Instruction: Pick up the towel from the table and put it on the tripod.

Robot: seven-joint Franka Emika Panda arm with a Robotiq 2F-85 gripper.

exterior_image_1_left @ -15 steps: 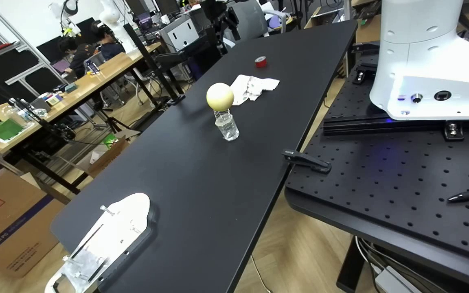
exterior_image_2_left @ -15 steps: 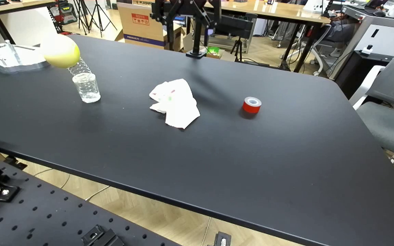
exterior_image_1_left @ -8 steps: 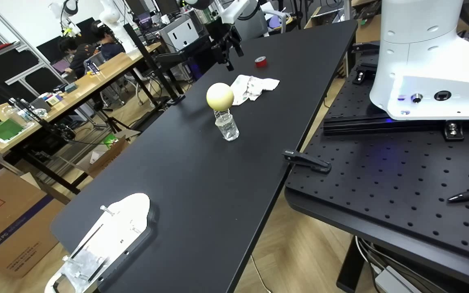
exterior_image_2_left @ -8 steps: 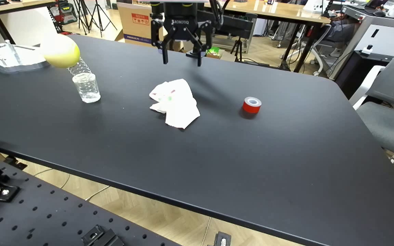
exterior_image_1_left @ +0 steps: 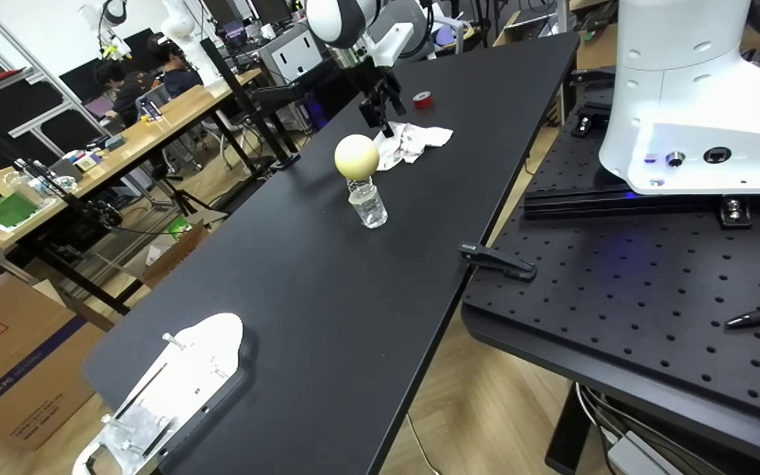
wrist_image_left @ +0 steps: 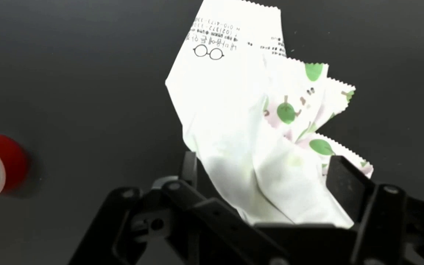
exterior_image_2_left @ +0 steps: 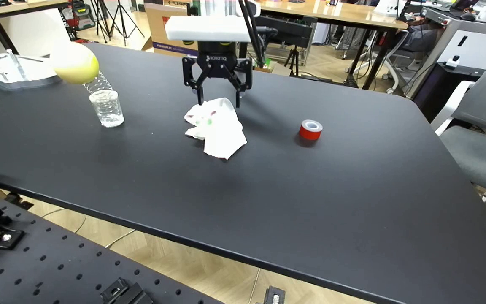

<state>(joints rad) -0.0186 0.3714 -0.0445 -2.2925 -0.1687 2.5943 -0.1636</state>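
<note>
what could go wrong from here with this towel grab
The open tool, over one end of the rumpled, printed white towel, might pinch only a fold and let it slip. Going too low, it could scrape the black table under the towel. On the lift, a trailing corner might topple the yellow ball perched above the clear cup nearby.

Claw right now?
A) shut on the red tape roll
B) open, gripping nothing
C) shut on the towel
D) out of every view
B: in an exterior view the claw has its fingers spread wide apart, and the towel lies ungripped on the table.
</note>
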